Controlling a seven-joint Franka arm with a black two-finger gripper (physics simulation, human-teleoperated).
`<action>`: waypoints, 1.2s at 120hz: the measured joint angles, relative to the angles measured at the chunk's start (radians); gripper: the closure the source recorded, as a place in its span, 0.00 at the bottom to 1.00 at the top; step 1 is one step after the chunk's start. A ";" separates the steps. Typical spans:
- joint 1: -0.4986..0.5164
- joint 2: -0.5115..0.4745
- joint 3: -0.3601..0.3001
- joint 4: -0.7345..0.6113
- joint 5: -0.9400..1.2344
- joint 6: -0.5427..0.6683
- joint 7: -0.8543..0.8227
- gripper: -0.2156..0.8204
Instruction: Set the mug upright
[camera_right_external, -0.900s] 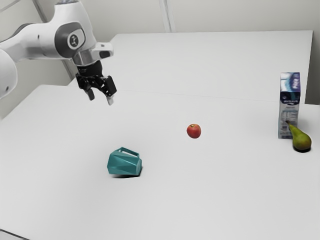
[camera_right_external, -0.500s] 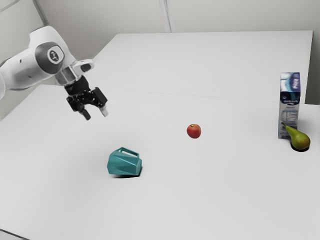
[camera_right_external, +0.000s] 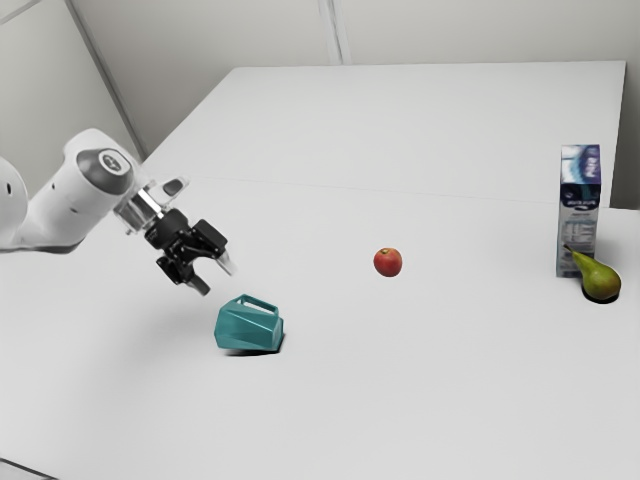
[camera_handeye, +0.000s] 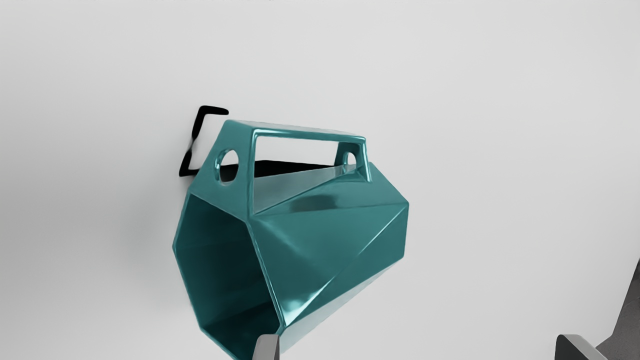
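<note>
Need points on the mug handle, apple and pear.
Mug handle (camera_handeye: 310, 134): wrist view, on the long bar joining its two ends.
Apple (camera_right_external: 388, 264): exterior view, middle of its red side.
Pear (camera_right_external: 601, 279): exterior view, on the wide body, below the narrow neck.

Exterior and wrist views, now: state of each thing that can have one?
Mug: on its side, handle uppermost, not gripped.
Pincer: open, near the mug, above the table.
Carton: upright.
Pear: tilted, stem end toward the carton; contact with it, cannot tell.
Apple: resting on the table, whole on its visible side.
</note>
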 joint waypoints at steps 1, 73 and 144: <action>0.001 0.000 0.000 0.000 -0.002 0.001 0.002 0.21; 0.051 0.091 0.000 -0.053 -0.101 0.024 0.142 0.21; 0.050 0.085 -0.040 -0.124 -0.179 0.063 0.195 0.27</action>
